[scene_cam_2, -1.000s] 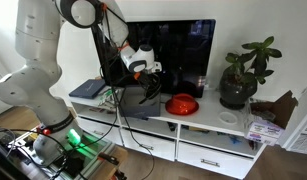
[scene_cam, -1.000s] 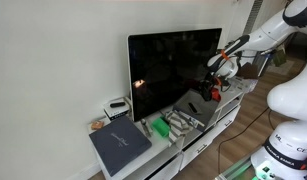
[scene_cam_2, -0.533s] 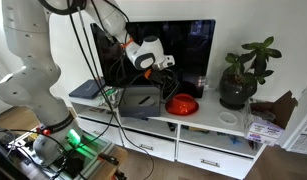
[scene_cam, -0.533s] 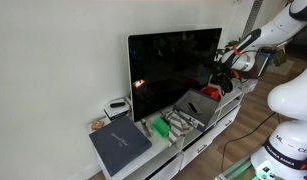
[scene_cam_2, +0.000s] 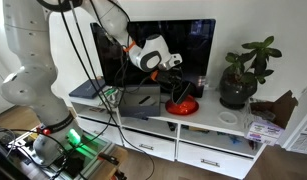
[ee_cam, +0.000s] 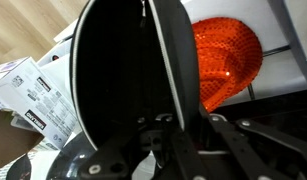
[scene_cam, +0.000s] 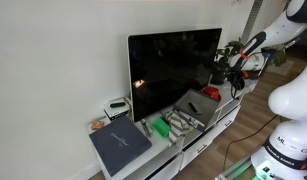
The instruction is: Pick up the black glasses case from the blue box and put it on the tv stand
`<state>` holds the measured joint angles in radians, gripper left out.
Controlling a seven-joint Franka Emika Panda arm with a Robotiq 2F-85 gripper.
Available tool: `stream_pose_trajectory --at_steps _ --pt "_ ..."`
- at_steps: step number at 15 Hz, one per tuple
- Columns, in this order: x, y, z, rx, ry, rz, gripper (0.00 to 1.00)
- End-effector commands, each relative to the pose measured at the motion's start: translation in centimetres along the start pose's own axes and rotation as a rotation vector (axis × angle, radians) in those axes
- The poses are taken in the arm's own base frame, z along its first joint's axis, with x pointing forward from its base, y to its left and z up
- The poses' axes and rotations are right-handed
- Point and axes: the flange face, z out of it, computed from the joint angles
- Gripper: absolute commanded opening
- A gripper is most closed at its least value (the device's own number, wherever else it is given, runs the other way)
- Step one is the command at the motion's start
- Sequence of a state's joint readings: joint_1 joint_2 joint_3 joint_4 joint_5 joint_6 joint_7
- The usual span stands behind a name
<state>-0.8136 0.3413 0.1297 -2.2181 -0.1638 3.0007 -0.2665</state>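
1. The gripper [scene_cam_2: 177,76] hung in the air in front of the big black TV [scene_cam_2: 188,40].
2. Its fingers were pinching the black glasses case [ee_cam: 128,75], so they were closed on it and not spread wide.
3. In the wrist view the case looked very big and dark, and it filled the middle of the picture.
4. In an exterior view the case was a small dark shape poking down from the gripper, up in the air and not touching anything below.
5. Lower down and off to one side of the case sat a shiny red thing [scene_cam_2: 183,104] with a round shape.
6. The red thing rested on top of the tv stand [scene_cam_2: 221,124], which was long, low and white.
7. The blue box [scene_cam_2: 141,101] also sat on the tv stand, just beside the red thing, on the side nearer the robot's arm.
8. The case was out of the blue box and off to one side of it.
9. A black stick, like a remote, lay in the blue box.
10. A green plant in a dark pot [scene_cam_2: 241,78] stood on the tv stand on the other side of the red thing.
11. A flat dark book-like slab [scene_cam: 120,147] lay at the far end of the tv stand, well apart from the gripper.
12. Some white boxes with print on them [ee_cam: 33,95] showed at the edge of the wrist view, up on one end of the tv stand.
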Motion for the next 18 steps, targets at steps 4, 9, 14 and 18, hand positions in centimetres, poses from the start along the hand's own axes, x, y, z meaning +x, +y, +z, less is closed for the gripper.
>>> stream_pose_trajectory --at_steps 4,9,14,18 --pt "2.1 2.7 2.2 -0.102 0.055 -0.014 0.03" --pt "5.9 3.4 8.9 -0.152 0.074 -0.123 0.03" --pt "7.9 2.7 16.3 -0.166 0.074 -0.260 0.03" --pt "8.0 4.1 20.9 -0.177 0.041 -0.321 0.03"
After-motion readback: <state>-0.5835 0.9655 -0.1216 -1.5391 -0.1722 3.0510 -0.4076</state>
